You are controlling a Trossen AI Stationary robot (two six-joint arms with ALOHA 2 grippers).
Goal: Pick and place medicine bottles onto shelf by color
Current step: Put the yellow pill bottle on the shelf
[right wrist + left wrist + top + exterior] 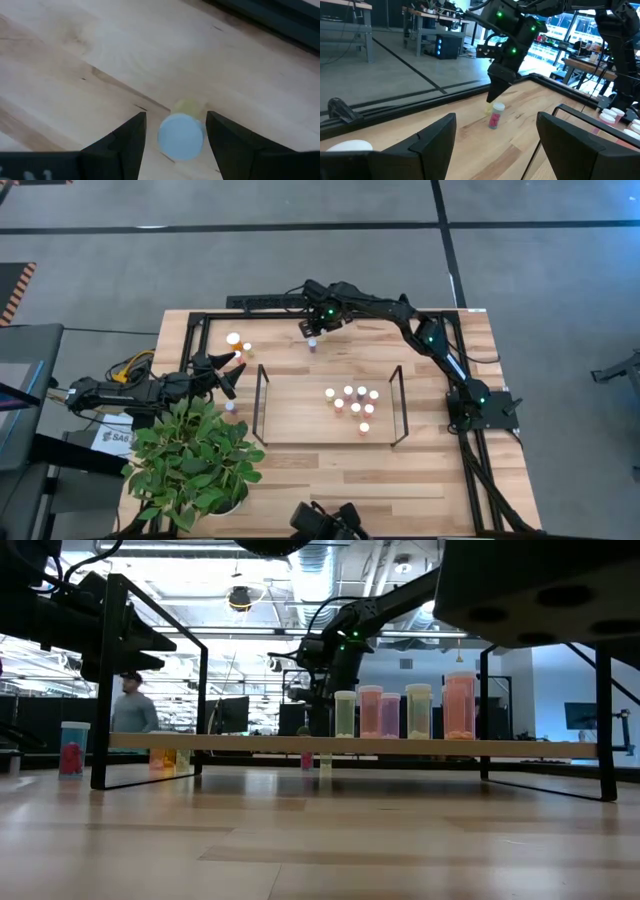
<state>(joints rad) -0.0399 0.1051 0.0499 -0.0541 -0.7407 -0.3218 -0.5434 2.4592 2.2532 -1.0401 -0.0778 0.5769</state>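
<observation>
We are seeing the left gripper (232,372) hovering spread and empty near the plant (190,460) | white-capped bottles (352,406) are standing grouped on the shelf (300,405) | the right gripper (311,332) is reaching down — fingers parted either side of a white-capped bottle (181,136) on the table (420,480) behind the shelf, not pinching it.

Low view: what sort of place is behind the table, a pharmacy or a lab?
Most likely a robotics lab or workshop, not a pharmacy: an open ceiling with ducts, desks with monitors, and a person walking past beyond the shelf.
</observation>
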